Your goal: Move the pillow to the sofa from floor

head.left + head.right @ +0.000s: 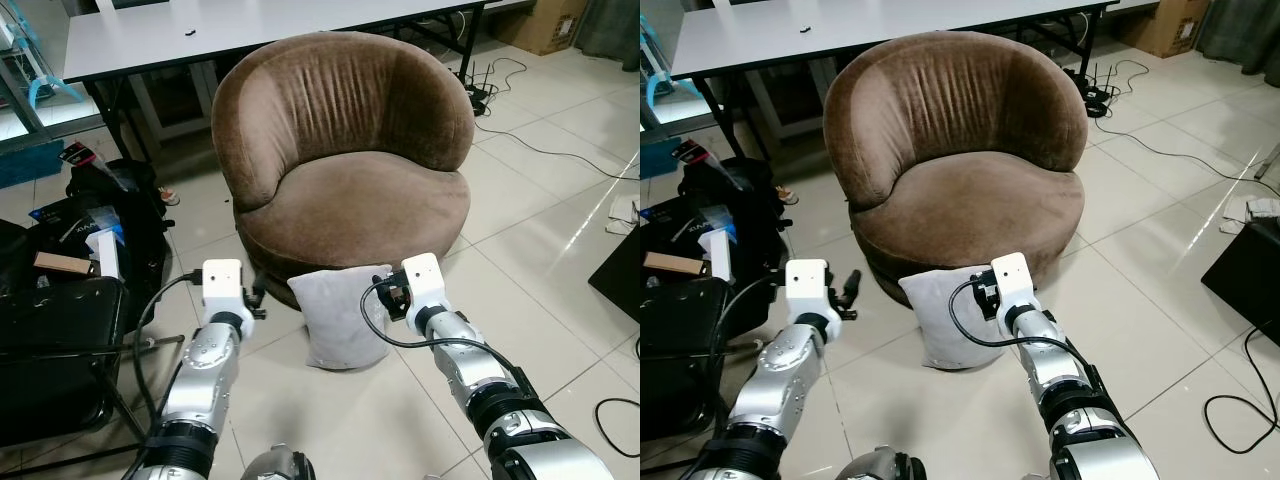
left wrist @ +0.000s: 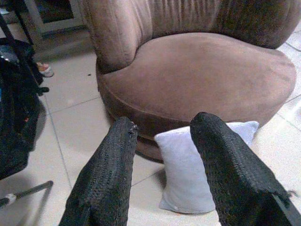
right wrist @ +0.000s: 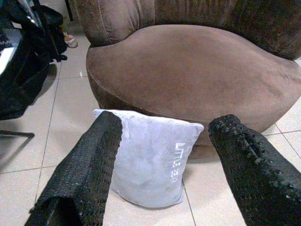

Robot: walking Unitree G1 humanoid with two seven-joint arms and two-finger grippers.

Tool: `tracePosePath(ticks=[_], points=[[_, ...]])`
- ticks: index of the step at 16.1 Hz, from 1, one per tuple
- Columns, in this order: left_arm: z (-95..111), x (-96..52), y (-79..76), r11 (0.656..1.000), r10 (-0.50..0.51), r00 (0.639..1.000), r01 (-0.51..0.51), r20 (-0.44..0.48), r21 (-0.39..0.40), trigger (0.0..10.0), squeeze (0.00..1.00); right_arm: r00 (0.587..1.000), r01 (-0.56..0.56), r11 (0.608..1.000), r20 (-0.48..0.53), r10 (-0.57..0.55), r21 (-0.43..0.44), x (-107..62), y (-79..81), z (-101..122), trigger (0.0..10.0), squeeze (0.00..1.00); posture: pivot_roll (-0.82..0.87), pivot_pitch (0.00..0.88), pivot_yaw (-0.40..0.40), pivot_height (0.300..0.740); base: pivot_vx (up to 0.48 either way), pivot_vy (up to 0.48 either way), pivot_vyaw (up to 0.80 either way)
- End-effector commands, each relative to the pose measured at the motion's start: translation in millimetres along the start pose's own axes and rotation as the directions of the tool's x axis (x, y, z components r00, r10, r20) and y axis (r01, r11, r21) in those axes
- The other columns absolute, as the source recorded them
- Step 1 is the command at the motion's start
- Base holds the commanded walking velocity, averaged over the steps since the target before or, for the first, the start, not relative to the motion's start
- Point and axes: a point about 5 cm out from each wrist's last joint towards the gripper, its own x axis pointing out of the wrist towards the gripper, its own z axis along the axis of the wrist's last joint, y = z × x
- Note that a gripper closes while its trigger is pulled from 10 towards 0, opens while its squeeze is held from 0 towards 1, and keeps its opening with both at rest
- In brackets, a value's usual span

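A light grey pillow [image 1: 345,318] stands upright on the tiled floor, leaning against the base of the round brown sofa chair [image 1: 350,150]. My right gripper [image 3: 168,120] is open and held just above and in front of the pillow [image 3: 150,157], its fingers spread narrower than the pillow's top edge. My left gripper [image 2: 162,125] is open too, hovering to the left of the pillow [image 2: 188,174] and apart from it, with nothing between its fingers. The sofa seat [image 3: 188,70] has nothing on it.
Black bags and a black folding chair [image 1: 60,310] crowd the floor at my left. A grey table [image 1: 200,30] stands behind the sofa. Cables [image 1: 560,150] trail over the tiles at the right, near a dark object [image 1: 620,270].
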Motion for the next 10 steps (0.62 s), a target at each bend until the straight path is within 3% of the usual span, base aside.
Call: tracePosePath(ticks=[1, 10], points=[[2.4, 1.2, -1.3, 1.000, -0.009, 1.000, 0.008, 0.010, 0.016, 10.0, 0.00, 1.000, -0.010, 1.000, -0.002, 0.010, -0.001, 1.8, 1.7, 2.0, 10.0, 1.00, -0.11, 0.000, 0.065, 0.709, 0.000, 0.000, 0.00], [-0.6, 0.5, -5.5, 1.000, -0.019, 1.000, 0.019, -0.004, -0.016, 10.0, 0.00, 1.000, -0.021, 1.000, 0.010, 0.021, -0.005, 1.7, 3.8, 2.8, 10.0, 1.00, -0.11, 0.000, 0.062, 0.709, 0.000, 0.000, 0.00]])
